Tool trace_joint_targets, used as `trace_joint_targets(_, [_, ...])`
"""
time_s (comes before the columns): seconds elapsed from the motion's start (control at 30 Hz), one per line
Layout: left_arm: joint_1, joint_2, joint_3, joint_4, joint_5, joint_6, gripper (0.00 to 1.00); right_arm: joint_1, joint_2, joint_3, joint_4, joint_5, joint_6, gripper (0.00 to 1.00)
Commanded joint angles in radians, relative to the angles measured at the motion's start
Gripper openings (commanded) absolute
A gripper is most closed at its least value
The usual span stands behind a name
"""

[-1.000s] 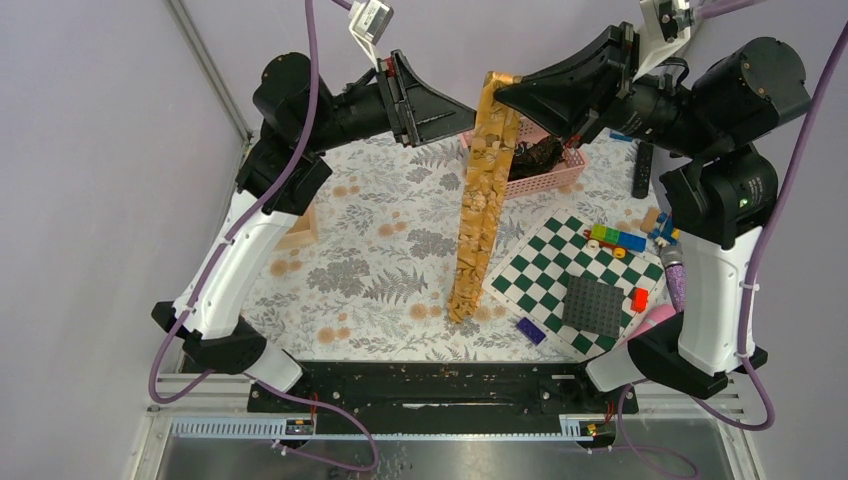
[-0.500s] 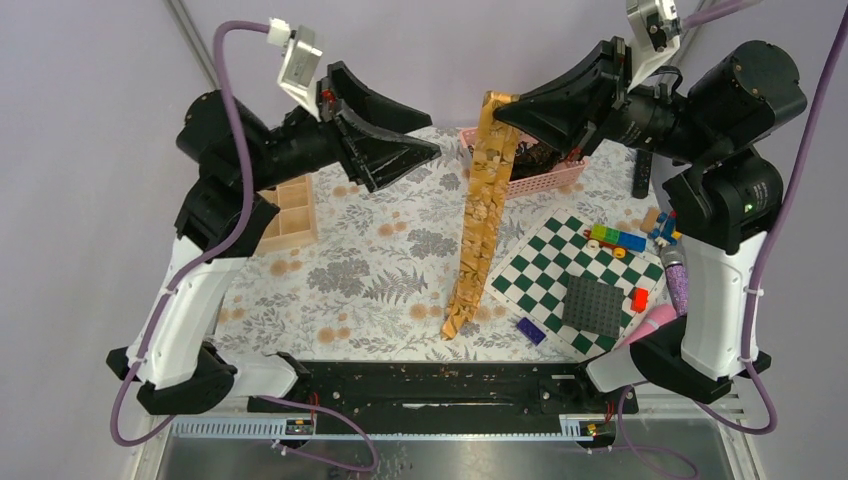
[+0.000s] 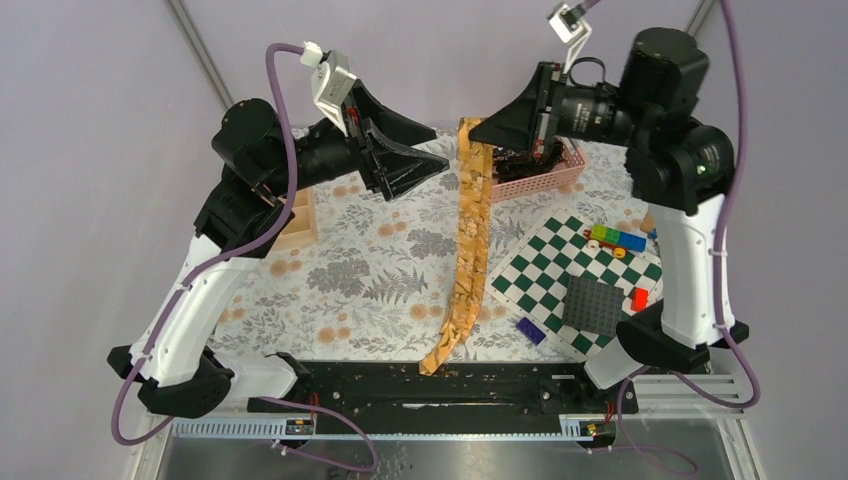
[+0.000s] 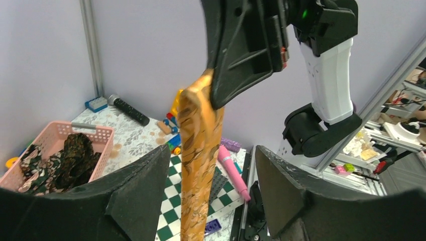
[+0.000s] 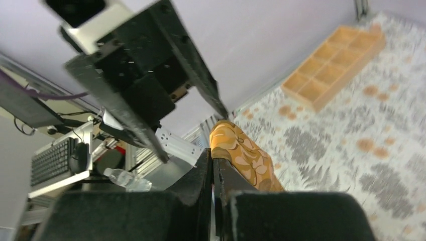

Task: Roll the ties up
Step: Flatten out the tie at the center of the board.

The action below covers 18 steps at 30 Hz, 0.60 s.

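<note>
Standing at the near edge of the desk (image 3: 370, 275), I take the golden-tan tie (image 3: 470, 240) as the marker, since it runs down the middle of everything. Far to its left, a wooden compartment tray (image 3: 297, 225) sits on the flowered cloth. Nearer to the tie, also on its left, the left fingers (image 3: 420, 165) hang in the air with their tips aimed at its upper part. They are spread apart with nothing between them and are not touching the fabric. The tie is pinched by its top end and slants down from there, and its lower tip reaches the black rail at the desk's near edge. Just to the right of the tie's top, the right fingers (image 3: 485, 128) are pressed together on that end, and the wrist view shows the fabric bunched at their tips. Right of the tie and further back stands a pink basket (image 3: 548, 180) with the dark ties (image 4: 70, 155) heaped inside it. Right of the tie's lower half lies the green-and-white checkered board (image 3: 545, 265), carrying a grey plate (image 3: 592, 305) and some coloured bricks (image 3: 615, 238).
</note>
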Motion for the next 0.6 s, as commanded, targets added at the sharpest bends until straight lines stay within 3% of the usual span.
trace_joint_targets(0.0, [0.006, -0.062, -0.022, 0.007, -0.057, 0.066, 0.65, -0.003, 0.036, 0.026, -0.199, 0.033, 0.055, 0.00])
trace_joint_targets(0.23, [0.011, -0.085, -0.073, 0.005, -0.093, 0.086, 0.65, -0.003, 0.042, 0.036, -0.381, 0.127, -0.028, 0.00])
trace_joint_targets(0.47, [0.011, -0.089, -0.118, 0.034, -0.084, 0.083, 0.65, -0.003, 0.020, 0.034, -0.344, 0.037, -0.061, 0.00])
trace_joint_targets(0.57, [0.012, -0.089, -0.132, 0.064, -0.046, 0.073, 0.78, -0.003, 0.004, 0.033, -0.299, -0.043, -0.061, 0.00])
